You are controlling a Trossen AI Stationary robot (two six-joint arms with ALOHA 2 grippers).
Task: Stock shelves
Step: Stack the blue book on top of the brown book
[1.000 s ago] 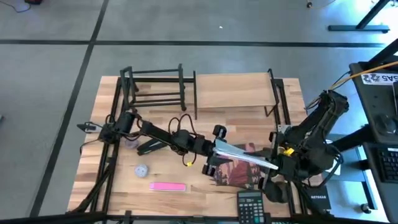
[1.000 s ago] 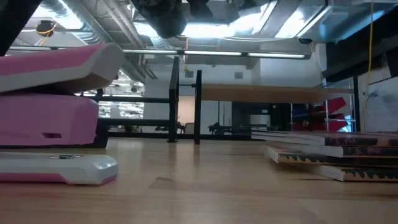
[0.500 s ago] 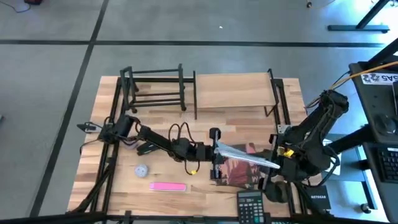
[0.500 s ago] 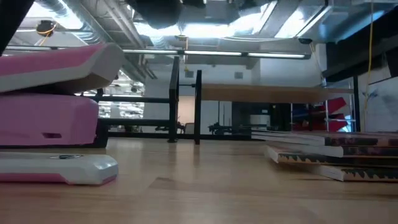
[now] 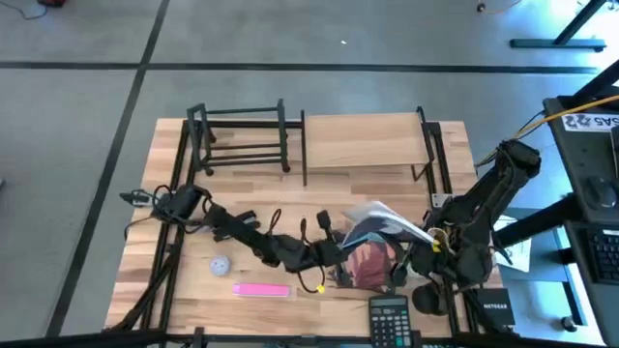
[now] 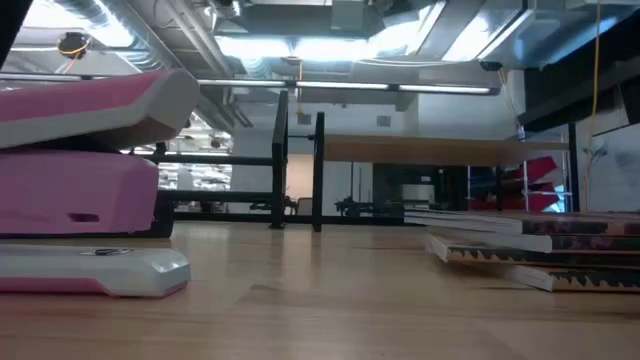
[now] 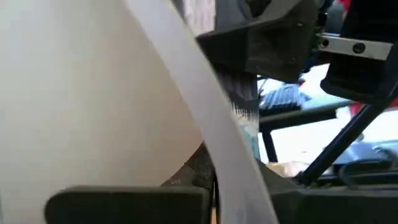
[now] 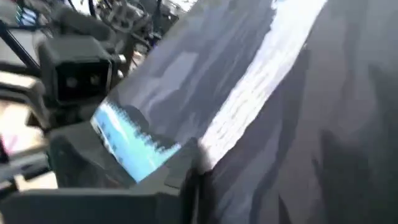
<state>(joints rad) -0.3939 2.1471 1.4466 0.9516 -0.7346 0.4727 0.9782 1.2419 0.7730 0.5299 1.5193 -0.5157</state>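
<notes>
the right gripper [image 5: 418,253] is clamped on the edge of a thin grey-covered book [image 5: 387,223], holding it lifted and tilted above the stack of dark red-covered books [image 5: 372,266] lying on the front right of the butcher-block table [image 5: 319,198]; the right wrist view shows its fingers pinching the blue-edged cover. the left gripper [image 5: 334,253] reaches in beside the same book from the table's front middle, and its wrist view is filled by pale cover and page edges between its fingers, but whether it is actually closed on the book i cannot tell. a second ago the book stood on edge above the stack, with the left arm stretched further back over the table; since then the book has tipped flatter and the left arm has slid forward toward the stack. that suggests the book is being tipped down above the pile, so stocking is at an early stage. the small shelf of one light wood board on black posts [image 5: 363,140] stands at the back right with nothing visible on top, and the low black metal-bar rack [image 5: 242,140] just beside it at the back left also holds nothing.
</notes>
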